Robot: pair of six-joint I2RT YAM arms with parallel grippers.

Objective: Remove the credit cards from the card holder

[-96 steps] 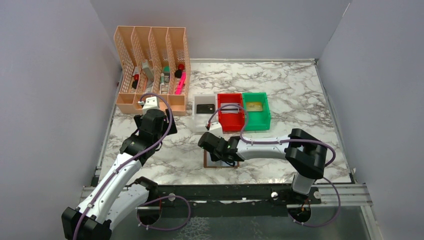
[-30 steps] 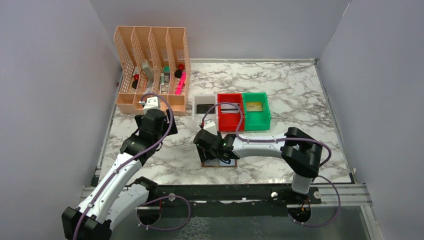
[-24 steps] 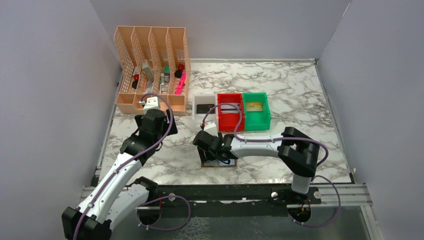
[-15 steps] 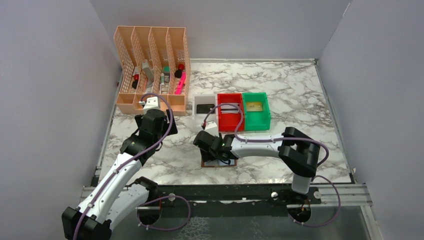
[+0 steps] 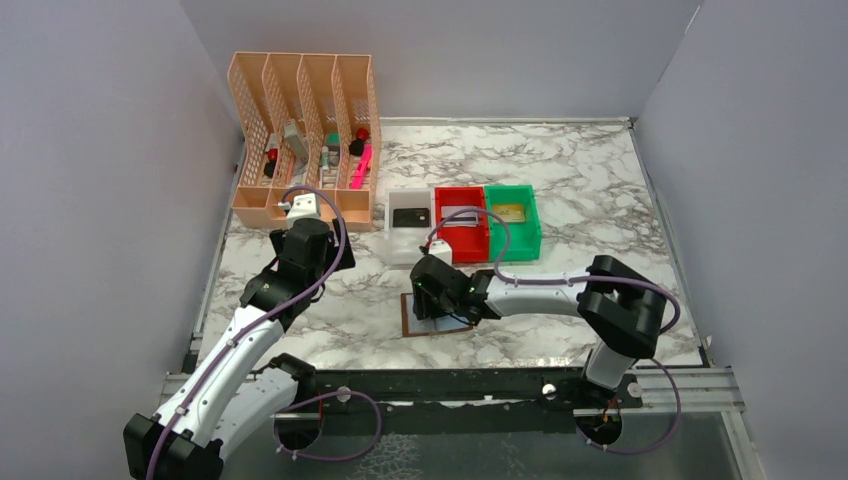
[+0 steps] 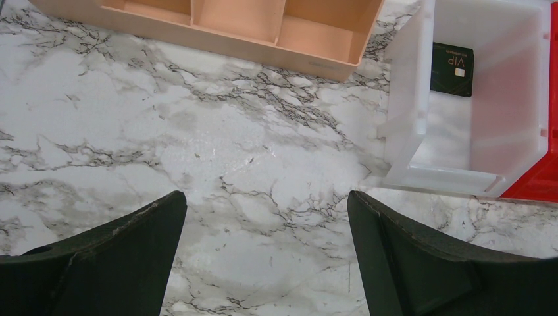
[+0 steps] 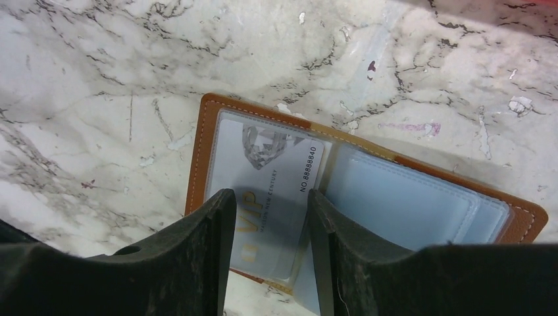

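Brown leather bifold card holder lies open and flat on the marbled tabletop, lower centre of the overhead view, just below the row of bins. The right gripper sits directly over its left panel, jaws part-way apart with a clear gap between them. Seen through the gap: a silvery-white plastic card with gold "VIP" lettering and a diamond print, lying in that panel. Cannot tell whether the fingertips touch it. The fingers hide the holder's near edge. The right panel shows pale blue-grey pockets, contents not readable. From overhead the arm covers most of the holder.

Left gripper hangs wide open over bare marble, holding nothing, left of centre overhead and well apart from the holder. Its camera catches a white plastic bin at upper right with a black card flat inside. A cut-off sliver of red plastic bin shows at the right edge and the base of a peach mesh file rack along the top.

Overhead, the red bin holds a pale card, blurred. The green plastic bin holds a gold card.
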